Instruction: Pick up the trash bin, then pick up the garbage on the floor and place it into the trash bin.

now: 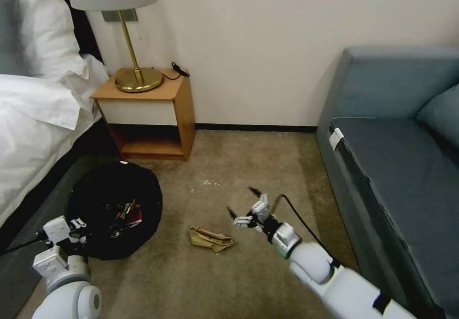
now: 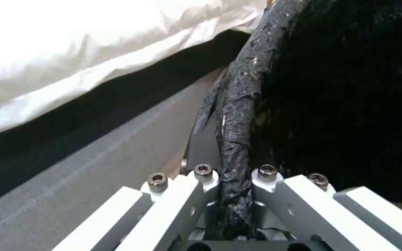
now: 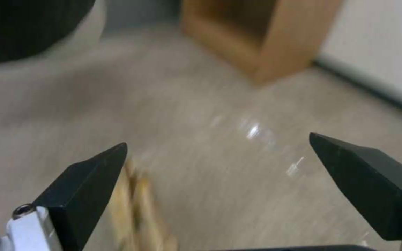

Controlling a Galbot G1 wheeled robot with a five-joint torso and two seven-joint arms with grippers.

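Head view: my left gripper (image 1: pixel 79 233) clamps the near rim of the trash bin (image 1: pixel 114 209), which is held up off the carpet (image 1: pixel 248 166) beside the bed (image 1: pixel 33 132); litter lies inside it. My right gripper (image 1: pixel 244 202) hangs spread above the carpet, the tan paper scrap (image 1: pixel 210 239) just below and beside it.

Left wrist view: my fingers (image 2: pixel 201 181) pinch the bag-wrapped rim of the bin (image 2: pixel 238 139).

Right wrist view: my fingertips (image 3: pixel 89 181) stand wide apart; the scrap (image 3: pixel 138 209) lies beneath the one nearer the bin (image 3: pixel 24 28), and the nightstand (image 3: pixel 266 38) stands ahead.
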